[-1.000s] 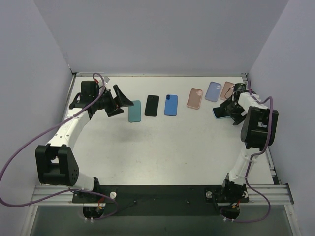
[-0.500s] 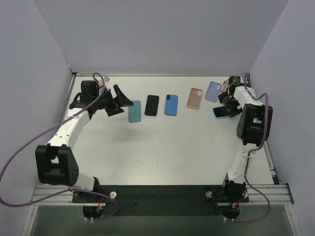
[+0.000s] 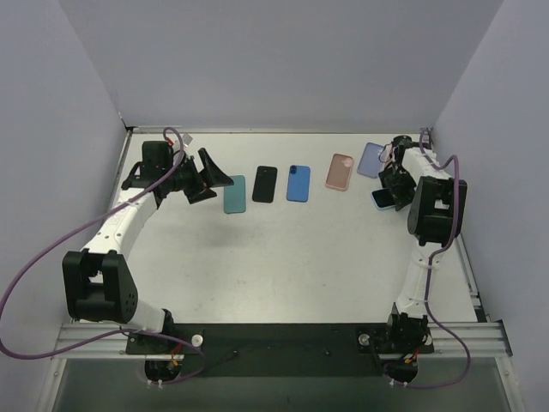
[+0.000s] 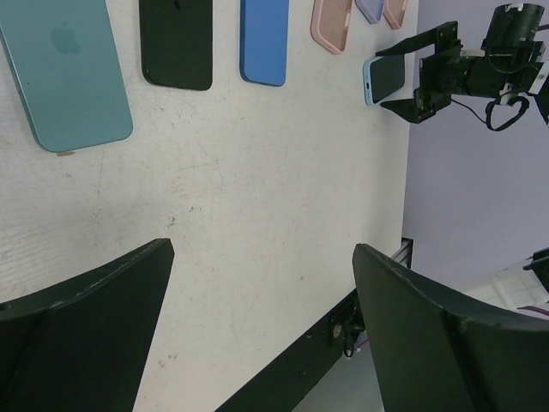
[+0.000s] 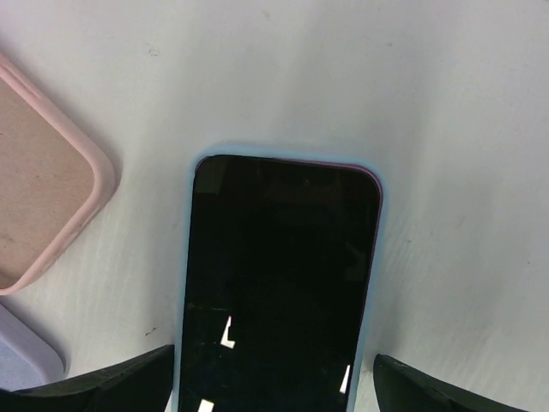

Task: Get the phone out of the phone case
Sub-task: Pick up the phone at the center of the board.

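On the white table, at two o'clock, find the phone, stiff, slick-glassed, probably light, snug in a likely pliant pale-blue case; pinch its long edges with the wide-open, empty right gripper straddling it, sparing the equally wide-open, empty left gripper at ten o'clock.

You are viewing seven items of three kinds. Three bare phones are lying out: teal phone, black phone, blue phone. Three empty cases are lying out: pink case, lavender case, peach case. One phone is sitting in one light-blue phone case.
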Motion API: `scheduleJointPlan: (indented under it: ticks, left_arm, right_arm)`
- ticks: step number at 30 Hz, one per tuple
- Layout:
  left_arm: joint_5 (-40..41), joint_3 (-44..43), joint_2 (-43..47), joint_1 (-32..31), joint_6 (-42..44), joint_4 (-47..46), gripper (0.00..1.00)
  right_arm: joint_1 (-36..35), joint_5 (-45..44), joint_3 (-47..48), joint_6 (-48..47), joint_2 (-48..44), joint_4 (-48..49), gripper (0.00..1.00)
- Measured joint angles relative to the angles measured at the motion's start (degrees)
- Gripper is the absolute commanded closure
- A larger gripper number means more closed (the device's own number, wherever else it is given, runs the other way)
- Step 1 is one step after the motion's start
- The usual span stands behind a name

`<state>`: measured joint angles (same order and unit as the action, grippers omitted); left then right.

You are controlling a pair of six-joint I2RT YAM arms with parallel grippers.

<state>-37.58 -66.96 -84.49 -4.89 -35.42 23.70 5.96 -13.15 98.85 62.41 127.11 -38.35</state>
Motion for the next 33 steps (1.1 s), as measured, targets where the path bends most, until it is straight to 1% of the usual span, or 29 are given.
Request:
scheduleJointPlan:
  ticks: [1,3,4,6,11,15,16,17,18,22,26,31,32,33]
  left_arm:
    - [0.00,0.00,0.00,0.00,0.04,0.00,0.02]
    - [-0.02,0.00,0.00,0.00,0.09,0.02,0.02]
    - [-0.02,0.00,0.00,0.00,0.09,0.00,0.03]
    - [-0.07,0.00,0.00,0.00,0.09,0.00,0.02]
    - [-0.20,0.00,0.00,0.00,0.11,0.02,0.03]
    - [-0.42,0.00,0.00,0.00,0.11,-0.07,0.03]
    - [-0.50,0.00,0.00,0.00,0.09,-0.11,0.02]
    - [-0.61,0.00,0.00,0.00,0.07,-0.24,0.03]
    - [-0.76,0.00,0.00,0.00,0.00,-0.44,0.03]
    - [-1.40,0.00,0.00,-0.55,-0.57,-1.38,0.03]
    - [-3.80,2.27,0.04,-2.86,-3.93,-6.54,0.03]
    - [-5.25,6.10,0.04,-8.68,-9.88,-12.26,0.03]
    - [-5.35,6.34,0.02,-9.88,-10.95,-13.33,0.03]
    - [-5.44,6.49,-0.13,-11.04,-12.07,-14.56,0.03]
  right_arm:
    - [0.04,0.04,-0.24,0.24,-0.15,-0.07,0.36]
    - [0.13,0.35,-0.66,0.48,-0.37,-0.17,0.52]
    - [0.24,0.55,-0.81,0.70,-0.50,-0.26,0.62]
    - [0.48,1.09,-1.01,0.76,-0.72,-0.28,0.69]
    - [1.01,2.54,-3.45,0.07,-2.21,1.53,0.70]
    - [1.14,3.67,-11.37,-0.42,-7.10,4.48,0.72]
    - [1.14,4.13,-14.64,-0.63,-9.18,5.75,0.73]
    - [1.14,4.59,-16.57,-0.79,-10.49,6.21,0.74]
    - [1.09,5.31,-19.39,-1.01,-11.89,6.97,0.83]
    - [0.26,7.17,-25.42,-3.30,-16.37,9.97,0.87]
    - [-3.61,8.15,-29.90,-8.44,-19.61,11.89,0.87]
    - [-10.21,12.72,-35.89,-14.69,-24.24,14.56,0.87]
    - [-11.41,13.92,-37.31,-16.17,-25.46,15.17,0.88]
    - [-12.28,14.82,-38.18,-16.90,-26.21,15.56,0.91]
